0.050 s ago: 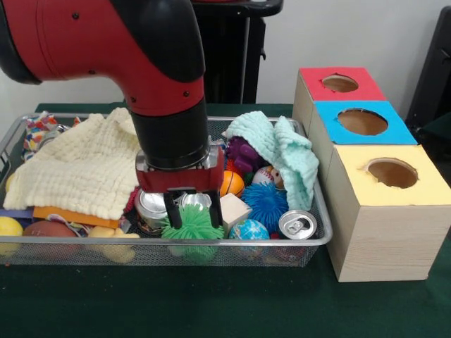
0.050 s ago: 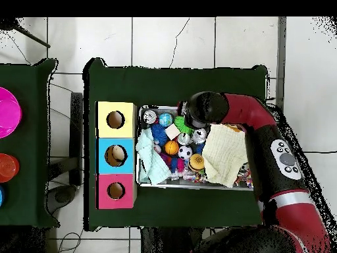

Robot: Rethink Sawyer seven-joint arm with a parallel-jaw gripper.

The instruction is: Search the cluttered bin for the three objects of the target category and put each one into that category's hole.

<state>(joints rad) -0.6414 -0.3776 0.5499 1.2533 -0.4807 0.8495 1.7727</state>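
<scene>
Gripper (image 1: 182, 208) lowered into the wire bin (image 1: 320, 232), its fingers open around the green spiky ball, a crumpled silver can (image 1: 196, 201) just behind it. A second silver can (image 1: 297, 224), pull-tab up, lies at the bin's front corner nearest the yellow-topped box (image 1: 386, 211).

The yellow cloth (image 1: 81, 165) covers most of the bin's (image 1: 318, 236) left half, so whatever lies beneath is hidden. The arm (image 1: 127, 49) blocks the bin's middle and is cut off by the top edge. The fingers (image 1: 184, 209) sink into the clutter; they are spread wide. The mint cloth (image 1: 282, 151) drapes over toys behind the can (image 1: 297, 224).
</scene>
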